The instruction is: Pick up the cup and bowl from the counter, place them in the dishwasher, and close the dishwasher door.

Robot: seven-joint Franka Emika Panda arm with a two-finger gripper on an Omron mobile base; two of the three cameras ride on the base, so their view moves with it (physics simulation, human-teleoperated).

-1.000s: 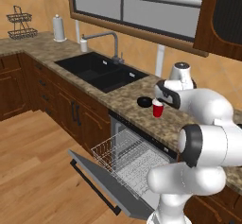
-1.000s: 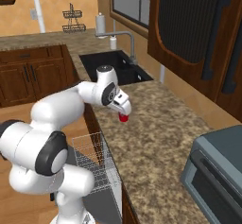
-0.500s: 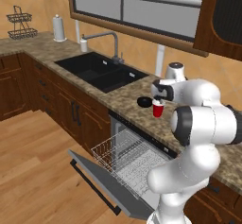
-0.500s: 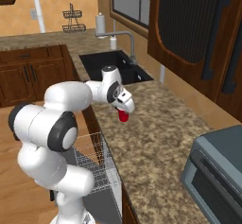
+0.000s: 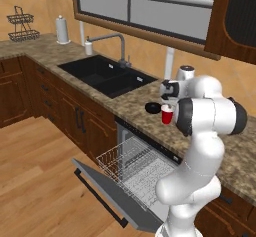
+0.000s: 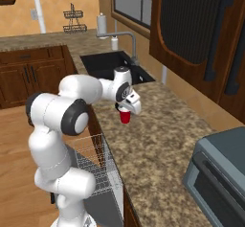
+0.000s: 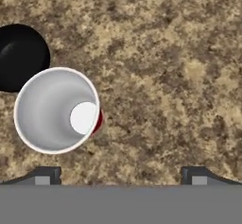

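**Arm swings round over the cup**

Over the last second the arm's bulky white links have rotated, from spread to the side of the gripper (image 6: 128,107) to stacked closer behind it. The hand has stayed above the counter (image 7: 160,76), close over the cup (image 5: 167,114). Cup and bowl (image 5: 152,108) have not shifted.

Speckled granite counter (image 7: 160,67) carries red cup (image 7: 56,109), upright, and black bowl (image 7: 19,55) just beside it.
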